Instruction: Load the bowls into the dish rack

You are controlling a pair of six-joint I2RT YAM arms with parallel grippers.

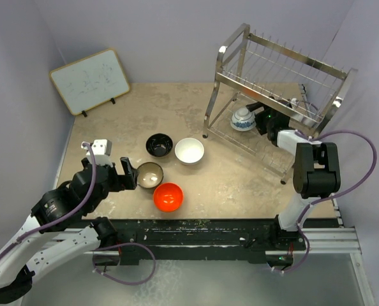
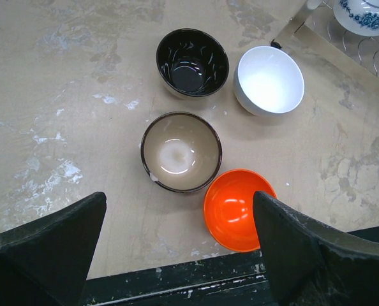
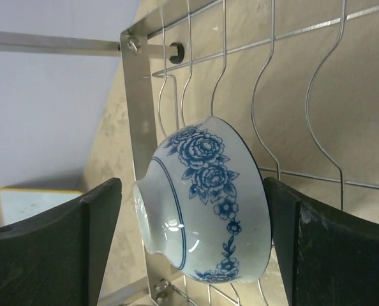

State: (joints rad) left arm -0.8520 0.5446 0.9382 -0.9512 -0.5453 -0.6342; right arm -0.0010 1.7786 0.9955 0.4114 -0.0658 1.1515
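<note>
**Right wrist view: one bowl racked, four more lie on the left arm's side**

The blue-and-white bowl (image 3: 205, 204) rests rim-down on the wavy wires of the lower tier of the dish rack (image 3: 137, 121), close to the rack's end bracket. The right gripper (image 3: 191, 185) reaches into that tier with its jaws spread wide, one dark finger on each side of the bowl. A gap shows on one side. On the other the finger looks to be just off the bowl's wall, though the close angle makes it hard to say whether they touch. The bowl appears to be carried by the wires rather than by the jaws.

The other four bowls stand upright in a loose cluster on the table (image 1: 177, 102), well apart from the rack and to its left. The left gripper (image 2: 178, 199) hovers above the near edge of the cluster with its jaws apart and nothing between them. The tan bowl (image 2: 181, 152) sits straight ahead of its fingertips. The orange bowl (image 2: 237, 207) touches the tan one or sits just beside it, next to the gripper's right-hand finger. The black bowl (image 2: 192, 62) and white bowl (image 2: 268, 80) sit farther off, towards the rack.

The left arm is plainly the nearer arm for the next pick, and the tan bowl is the likeliest target. Round bowls have no long axis to line up with, so a grip across the rim would probably serve. Any bowl taken here must then travel rightward to the rack, where the right arm occupies the lower tier.
</note>
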